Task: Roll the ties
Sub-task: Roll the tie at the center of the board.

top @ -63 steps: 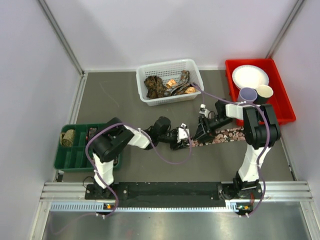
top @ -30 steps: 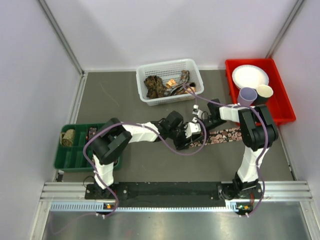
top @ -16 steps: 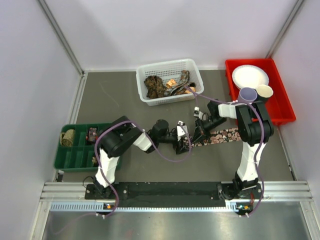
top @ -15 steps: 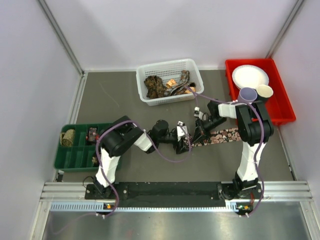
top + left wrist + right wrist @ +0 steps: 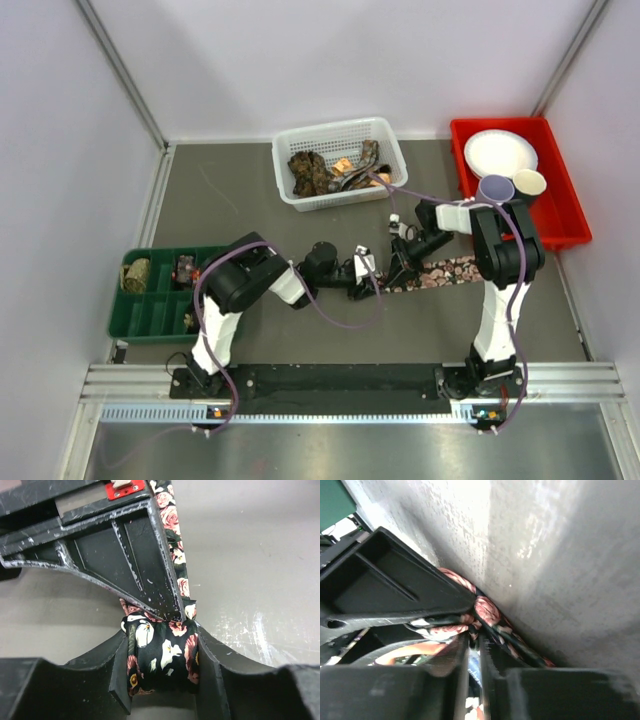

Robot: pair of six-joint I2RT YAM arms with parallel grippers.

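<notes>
Tie coil (image 5: 160, 662) in left end effector (image 5: 161, 647) (snug)

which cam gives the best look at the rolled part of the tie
Left wrist: the coil sits low in the middle of the frame, held in the left gripper, floral print sharp. Top external shows it only as a tiny dark bit. Right wrist catches just a blurred fabric edge.
</notes>
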